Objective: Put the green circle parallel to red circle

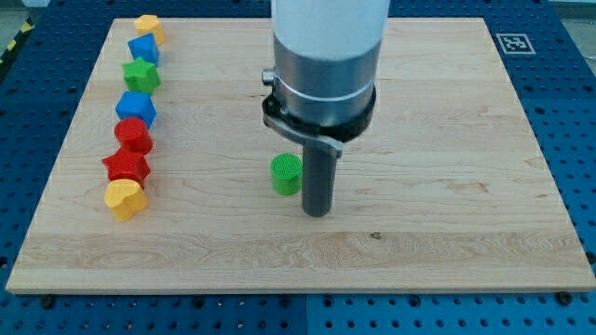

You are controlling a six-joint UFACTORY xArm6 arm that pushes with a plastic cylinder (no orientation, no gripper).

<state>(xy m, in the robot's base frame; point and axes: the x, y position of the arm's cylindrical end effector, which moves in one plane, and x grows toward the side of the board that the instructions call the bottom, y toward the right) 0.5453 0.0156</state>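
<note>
The arm has no claw to spread or pinch, only a rod. My tip (318, 212) rests on the wooden board (447, 233), the green circle (286, 174) just beside it toward the view's left. The red circle (133, 135) sits well apart, farther left, in a column of blocks.

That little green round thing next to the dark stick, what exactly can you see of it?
The green circle is a short, upright cylinder with a finely ribbed top, looking like plastic. It stands alone near the middle of the wooden board, far from the column of blocks along the view's left. My tip sits just to its right and slightly lower in the view, very close; whether they touch cannot be told.
</note>
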